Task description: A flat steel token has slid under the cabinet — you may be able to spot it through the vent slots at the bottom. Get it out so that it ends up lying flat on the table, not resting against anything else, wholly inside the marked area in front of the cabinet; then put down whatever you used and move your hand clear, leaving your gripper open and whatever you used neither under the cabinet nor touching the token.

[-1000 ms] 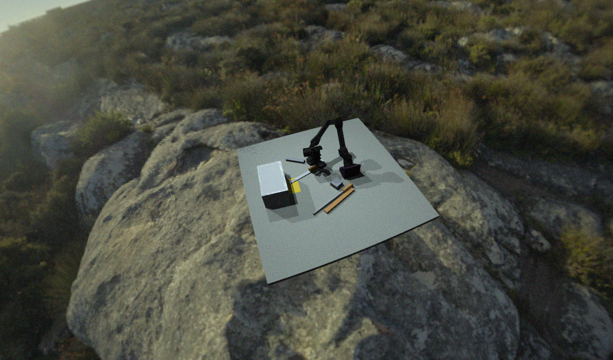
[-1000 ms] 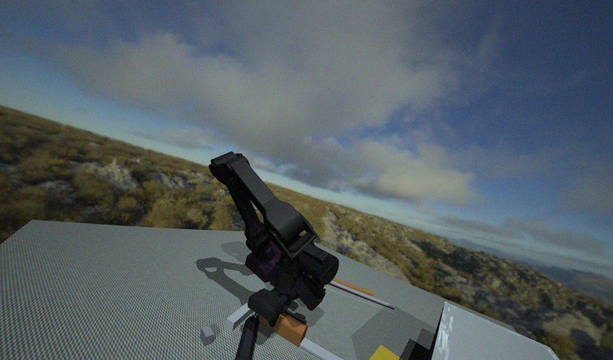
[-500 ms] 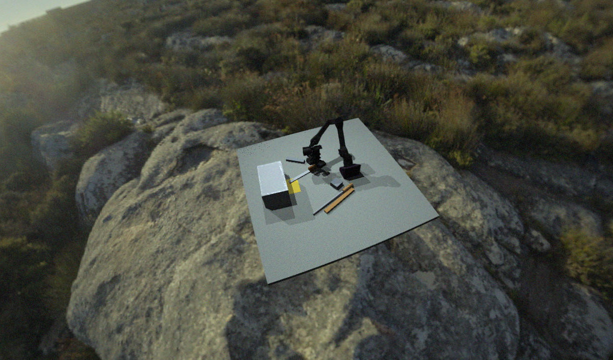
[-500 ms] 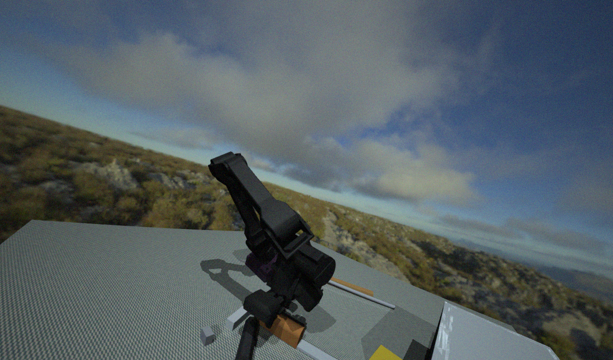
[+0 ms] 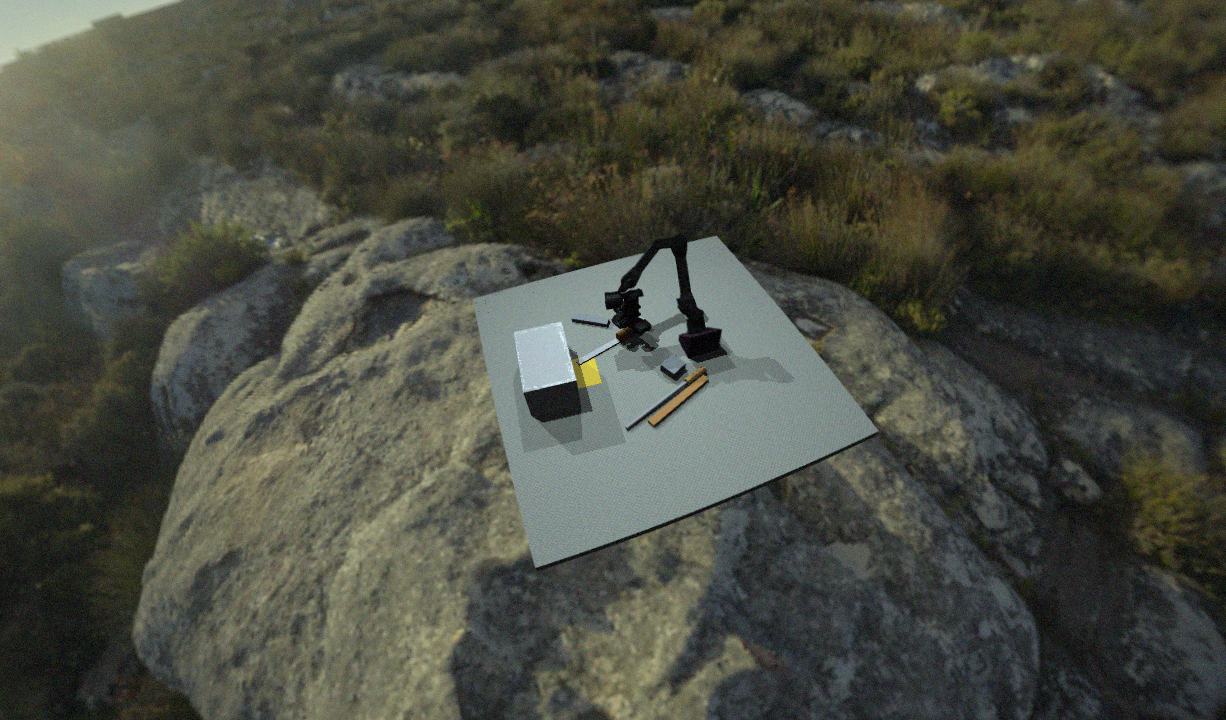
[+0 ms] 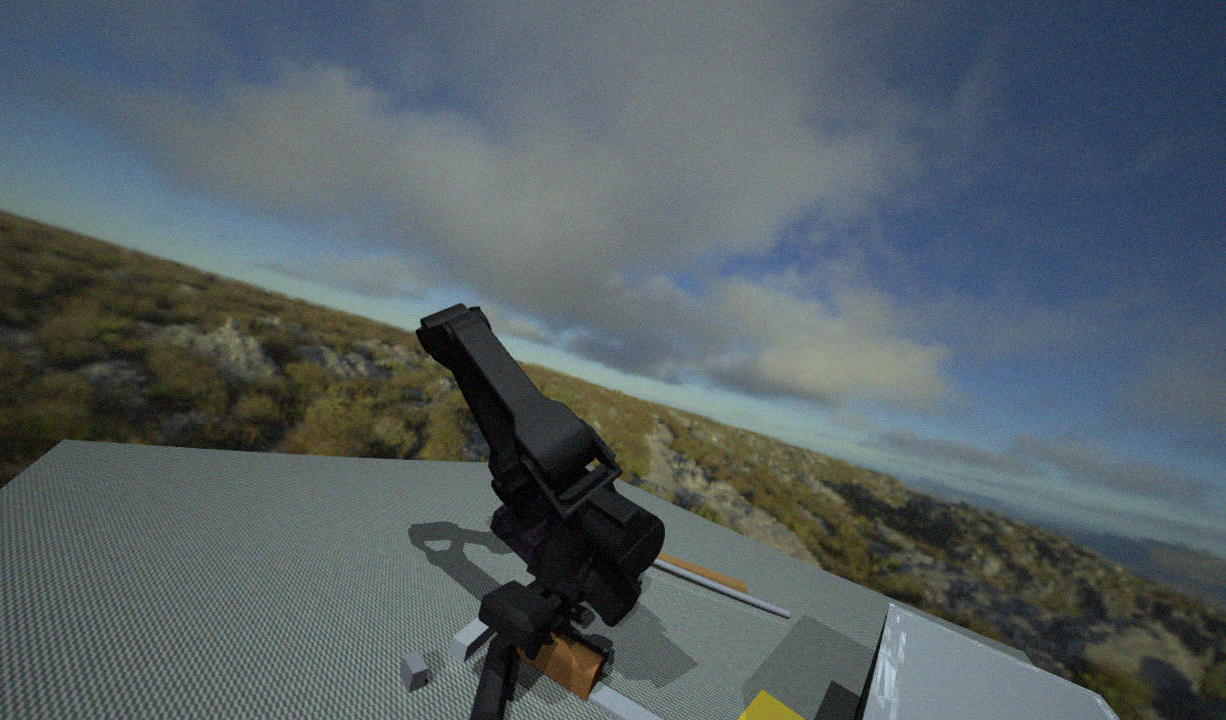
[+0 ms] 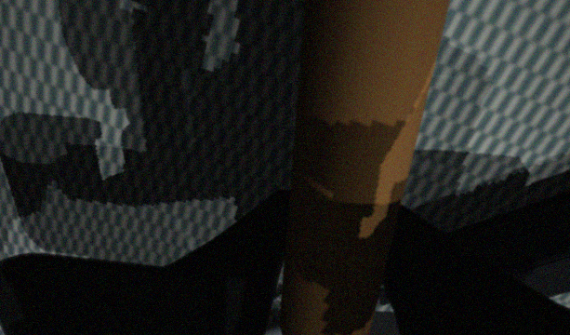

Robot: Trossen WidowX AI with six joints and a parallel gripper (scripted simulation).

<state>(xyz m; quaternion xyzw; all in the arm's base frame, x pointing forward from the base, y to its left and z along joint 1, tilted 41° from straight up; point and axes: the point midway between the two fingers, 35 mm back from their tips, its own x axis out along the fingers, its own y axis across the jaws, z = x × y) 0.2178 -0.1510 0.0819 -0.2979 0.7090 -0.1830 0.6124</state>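
Note:
My gripper (image 5: 626, 335) (image 6: 556, 646) (image 7: 334, 207) is shut on the orange handle (image 6: 563, 663) (image 7: 370, 93) of a tool low over the table. The tool's flat grey blade (image 5: 601, 349) (image 6: 624, 703) points toward the cabinet (image 5: 544, 356) (image 6: 975, 676). In the top view its tip appears at the corner of the yellow marked area (image 5: 590, 373) (image 6: 766, 707), close to the cabinet's front. Whether the tip touches the table or reaches under the cabinet cannot be told. The steel token is not visible in any view, and the vent slots cannot be made out.
A thin rod (image 5: 653, 409) (image 6: 724, 587) with an orange handle lies beside an orange bar (image 5: 680, 401) (image 6: 702, 570). A grey block (image 5: 672, 368) lies near the arm's base (image 5: 700, 342). A dark stick (image 5: 590, 321) (image 6: 492, 689), a light bar (image 6: 470, 638) and a small block (image 6: 413, 671) are near the gripper.

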